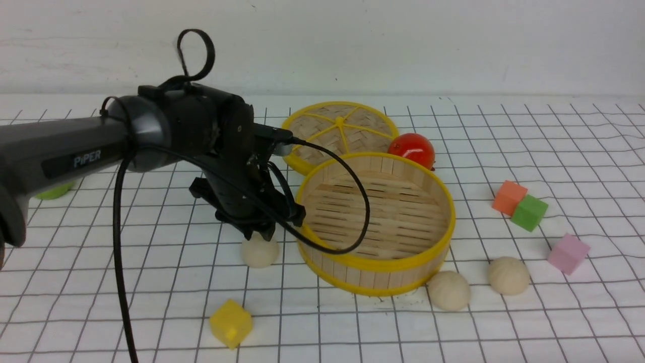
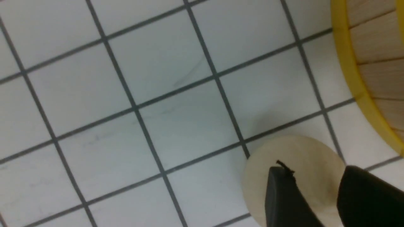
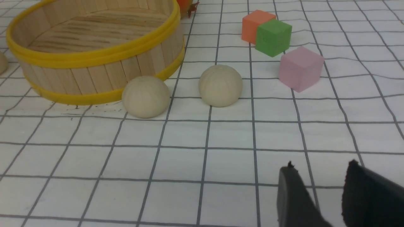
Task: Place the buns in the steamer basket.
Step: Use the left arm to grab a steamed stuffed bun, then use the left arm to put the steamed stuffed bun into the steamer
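The steamer basket [image 1: 374, 278] stands mid-table with nothing in it; it also shows in the right wrist view [image 3: 94, 78] and the left wrist view [image 2: 372, 47]. One bun [image 1: 259, 252] lies just left of the basket. My left gripper [image 1: 259, 233] hangs right above this bun [image 2: 293, 151], open, with its fingers [image 2: 281, 195] straddling the top of it. Two more buns [image 1: 448, 290] [image 1: 508, 276] lie at the basket's front right, also in the right wrist view [image 3: 145, 97] [image 3: 220, 85]. My right gripper [image 3: 320, 165] is open and empty, low over the table, nearer than those buns.
The flat woven lid [image 1: 340, 132] and a red tomato [image 1: 411, 149] lie behind the basket. Orange [image 1: 509, 196], green [image 1: 529, 213] and pink [image 1: 568, 253] cubes sit to the right, a yellow cube [image 1: 230, 322] at the front. A green apple [image 1: 53, 192] shows behind the left arm.
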Controlling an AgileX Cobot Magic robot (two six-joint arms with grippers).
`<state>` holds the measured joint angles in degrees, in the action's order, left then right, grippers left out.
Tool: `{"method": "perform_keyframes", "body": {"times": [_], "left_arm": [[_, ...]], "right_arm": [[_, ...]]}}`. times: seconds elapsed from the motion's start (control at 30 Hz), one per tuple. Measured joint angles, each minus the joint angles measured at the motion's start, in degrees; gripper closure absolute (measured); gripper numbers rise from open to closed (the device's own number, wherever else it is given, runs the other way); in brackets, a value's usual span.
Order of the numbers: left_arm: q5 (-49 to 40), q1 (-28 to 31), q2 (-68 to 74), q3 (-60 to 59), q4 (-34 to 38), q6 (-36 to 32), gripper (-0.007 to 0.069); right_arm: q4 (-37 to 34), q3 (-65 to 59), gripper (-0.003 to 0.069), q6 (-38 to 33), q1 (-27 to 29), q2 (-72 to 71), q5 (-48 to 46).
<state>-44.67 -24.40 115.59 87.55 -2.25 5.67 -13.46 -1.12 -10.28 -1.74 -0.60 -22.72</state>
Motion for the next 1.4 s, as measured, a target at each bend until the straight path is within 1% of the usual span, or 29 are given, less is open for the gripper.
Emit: {"method": "perform_keyframes", "body": {"times": [0.4,0.53,0.57,0.6,0.67,0.7,0.77,0.9,1.0,1.1,1.13,1.2,1.23,1.27,1.4], "left_arm": [[0.1,0.0,0.8,0.3,-0.3,0.0,0.0384],[-0.5,0.0,0.8,0.4,-0.1,0.0,0.0414],[-0.7,0.0,0.8,0.4,0.1,0.0,0.0465],[-0.7,0.0,0.8,0.4,0.1,0.0,0.0472],[-1.0,0.0,0.8,0.4,0.3,0.0,0.0570],[-1.1,0.0,0.8,0.4,0.3,0.0,0.0602],[-1.1,0.0,0.8,0.4,0.3,0.0,0.0638],[-1.8,-0.1,0.6,0.6,0.4,0.0,0.0638],[-4.2,-0.8,-0.7,1.6,0.4,0.0,0.0638],[-6.2,-2.4,-3.1,3.5,0.7,0.0,0.0638],[-6.8,-4.1,-4.6,5.8,1.1,0.0,0.0638],[-7.0,-5.7,-5.4,8.3,1.8,-0.1,0.0638],[-6.9,-7.5,-5.7,11.8,3.4,-0.8,0.0638],[-6.7,-8.1,-5.5,13.1,4.2,-1.2,0.0638],[-4.8,-9.2,-1.5,17.5,8.1,-2.4,0.0638]], "right_arm": [[0.0,0.0,0.0420,0.0,0.0,0.0,0.0],[0.0,0.0,0.0420,0.0,0.0,0.0,0.0],[0.0,0.0,0.0420,0.0,0.0,0.0,0.0],[0.0,0.0,0.0420,0.0,0.0,0.0,0.0],[0.0,0.0,0.0420,0.0,0.0,0.0,0.0],[0.0,0.0,0.0420,0.0,0.0,0.0,0.0],[0.0,0.0,0.0420,0.0,0.0,0.0,0.0],[0.0,0.0,0.0420,0.0,0.0,0.0,0.0],[0.0,0.0,0.0420,0.0,0.0,0.0,0.0],[0.0,0.0,0.0420,0.0,0.0,0.0,0.0],[0.0,0.0,0.0420,0.0,0.0,0.0,0.0],[0.0,0.0,0.0420,0.0,0.0,0.0,0.0],[0.0,0.0,0.0420,0.0,0.0,0.0,0.0],[0.0,0.0,0.0420,0.0,0.0,0.0,0.0],[0.0,0.0,0.0420,0.0,0.0,0.0,0.0]]}}
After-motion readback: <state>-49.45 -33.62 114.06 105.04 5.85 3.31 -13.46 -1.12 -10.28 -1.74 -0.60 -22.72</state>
